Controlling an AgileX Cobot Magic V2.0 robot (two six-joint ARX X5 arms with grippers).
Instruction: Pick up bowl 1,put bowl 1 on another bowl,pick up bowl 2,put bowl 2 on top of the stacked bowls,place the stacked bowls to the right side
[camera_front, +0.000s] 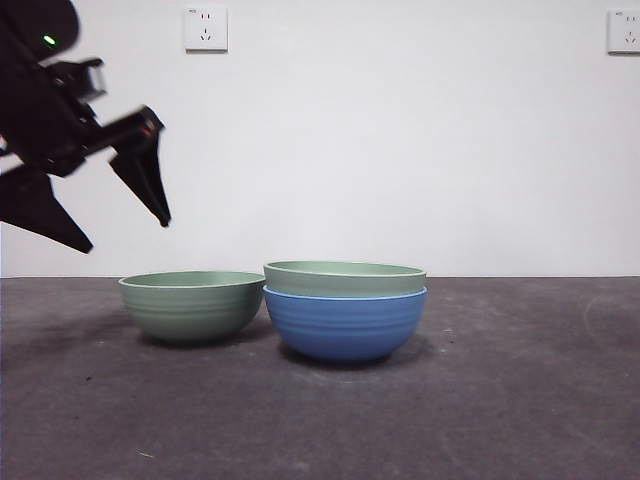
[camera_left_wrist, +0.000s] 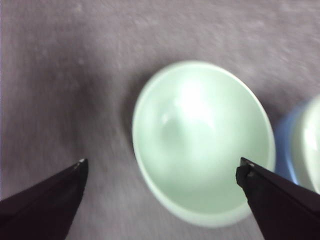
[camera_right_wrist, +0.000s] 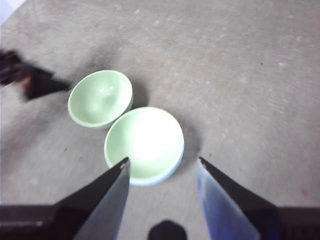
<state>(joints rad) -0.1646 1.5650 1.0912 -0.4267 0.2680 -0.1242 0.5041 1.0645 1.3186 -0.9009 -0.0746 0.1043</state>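
Green bowl 2 (camera_front: 192, 305) sits, seemingly untouched, below the left gripper's (camera_left_wrist: 160, 172) released jaws.

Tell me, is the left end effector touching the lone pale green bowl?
Apart. The front view shows the left end effector in the air, clearly above the lone pale green bowl.

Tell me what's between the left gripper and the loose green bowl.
Nothing: in the left wrist view the left gripper hangs open above the loose green bowl, only air between.
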